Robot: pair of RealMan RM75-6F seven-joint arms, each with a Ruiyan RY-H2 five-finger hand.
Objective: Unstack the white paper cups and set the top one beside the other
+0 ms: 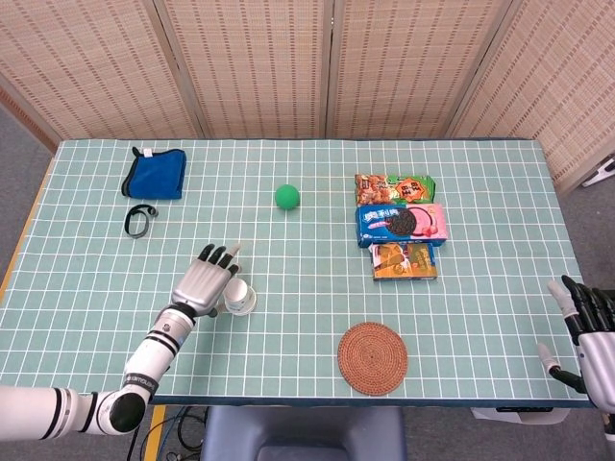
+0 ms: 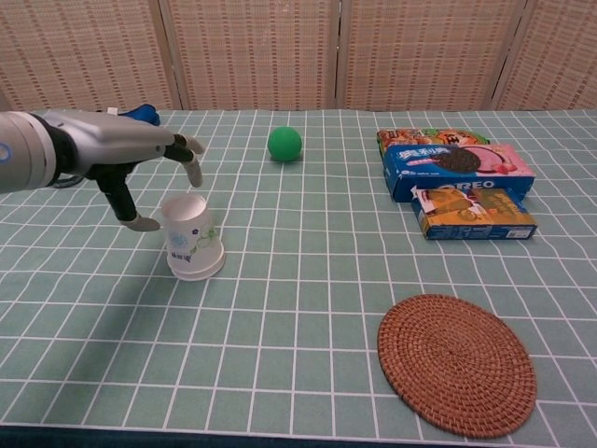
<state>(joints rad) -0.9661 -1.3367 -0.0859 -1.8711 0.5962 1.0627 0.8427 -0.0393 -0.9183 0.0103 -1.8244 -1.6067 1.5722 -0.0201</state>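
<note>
The stacked white paper cups (image 2: pixel 193 239) stand upside down, rim on the green gridded tabletop (image 1: pixel 307 317), in its near-left part. The left hand (image 2: pixel 140 154) hovers beside them with fingers spread, thumb tip at the cups' left side, holding nothing. Bare cloth lies right of the cups up to the round woven coaster (image 1: pixel 373 357) near the front edge. The right hand (image 1: pixel 588 331), fingers apart and empty, sits beyond the tabletop's right edge.
</note>
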